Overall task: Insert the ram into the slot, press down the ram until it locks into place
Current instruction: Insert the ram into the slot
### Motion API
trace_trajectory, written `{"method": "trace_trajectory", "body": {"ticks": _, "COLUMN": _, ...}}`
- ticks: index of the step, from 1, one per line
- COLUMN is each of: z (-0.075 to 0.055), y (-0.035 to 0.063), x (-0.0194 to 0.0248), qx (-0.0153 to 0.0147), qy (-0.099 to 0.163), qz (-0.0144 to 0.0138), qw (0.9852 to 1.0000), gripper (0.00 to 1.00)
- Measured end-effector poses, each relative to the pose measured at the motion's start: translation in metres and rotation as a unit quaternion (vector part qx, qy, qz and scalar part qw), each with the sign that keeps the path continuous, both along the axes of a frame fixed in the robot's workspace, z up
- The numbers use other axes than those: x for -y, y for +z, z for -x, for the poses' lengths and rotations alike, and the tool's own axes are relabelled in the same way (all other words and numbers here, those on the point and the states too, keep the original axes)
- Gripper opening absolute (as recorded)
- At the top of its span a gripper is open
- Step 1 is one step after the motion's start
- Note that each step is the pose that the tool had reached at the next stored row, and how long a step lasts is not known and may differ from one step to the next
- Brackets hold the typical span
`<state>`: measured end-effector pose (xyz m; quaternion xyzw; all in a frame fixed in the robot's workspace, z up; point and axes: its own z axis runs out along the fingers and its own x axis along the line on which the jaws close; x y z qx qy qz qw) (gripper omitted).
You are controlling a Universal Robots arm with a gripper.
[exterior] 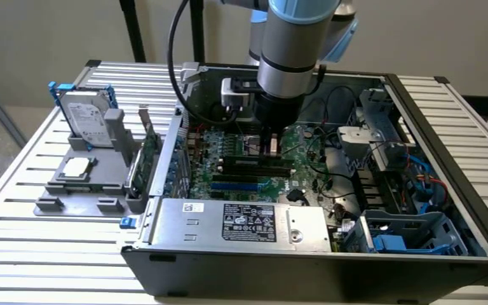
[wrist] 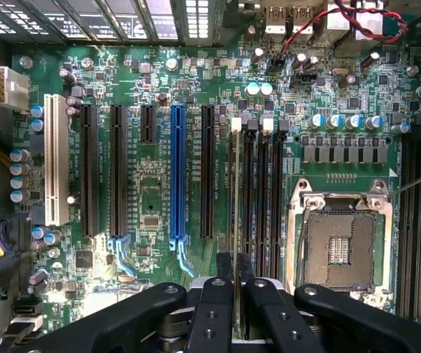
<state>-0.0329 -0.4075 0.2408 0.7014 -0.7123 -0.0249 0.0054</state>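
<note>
Presently, long thin green circuit-board ram [wrist: 237,191] is clamped edge-on between narrowed black gripper [wrist: 238,278] fingers [wrist: 221,309], aligned along narrow black plastic slot [wrist: 231,184]; full seating is judged unconfirmed, locking outstanding.

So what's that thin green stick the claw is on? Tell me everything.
The ram is a long, thin green circuit board with dark chips along its face. It stands on edge along a black slot on the motherboard, beside similar slots. The claw grips it from above, pinching both faces. Whether it has locked can't be told.
</note>
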Motion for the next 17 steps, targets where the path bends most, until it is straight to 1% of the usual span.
{"method": "trace_trajectory", "body": {"ticks": 4, "z": 0.0006, "y": -0.0013, "x": 0.0, "qx": 0.0001, "qy": 0.001, "qz": 0.0001, "qw": 1.0, "gripper": 0.13}}
{"method": "trace_trajectory", "body": {"ticks": 7, "z": 0.0012, "y": -0.0021, "x": -0.0001, "qx": 0.0007, "qy": 0.002, "qz": 0.0004, "qw": 1.0, "gripper": 0.13}}
{"method": "trace_trajectory", "body": {"ticks": 10, "z": 0.0013, "y": -0.0026, "x": -0.0005, "qx": 0.0017, "qy": 0.003, "qz": 0.0006, "qw": 1.0, "gripper": 0.13}}
{"method": "trace_trajectory", "body": {"ticks": 13, "z": 0.0017, "y": -0.0034, "x": -0.0008, "qx": 0.0035, "qy": 0.004, "qz": 0.0008, "qw": 1.0, "gripper": 0.13}}
{"method": "trace_trajectory", "body": {"ticks": 17, "z": 0.0026, "y": -0.0044, "x": -0.0013, "qx": 0.0038, "qy": 0.004, "qz": 0.001, "qw": 1.0, "gripper": 0.13}}
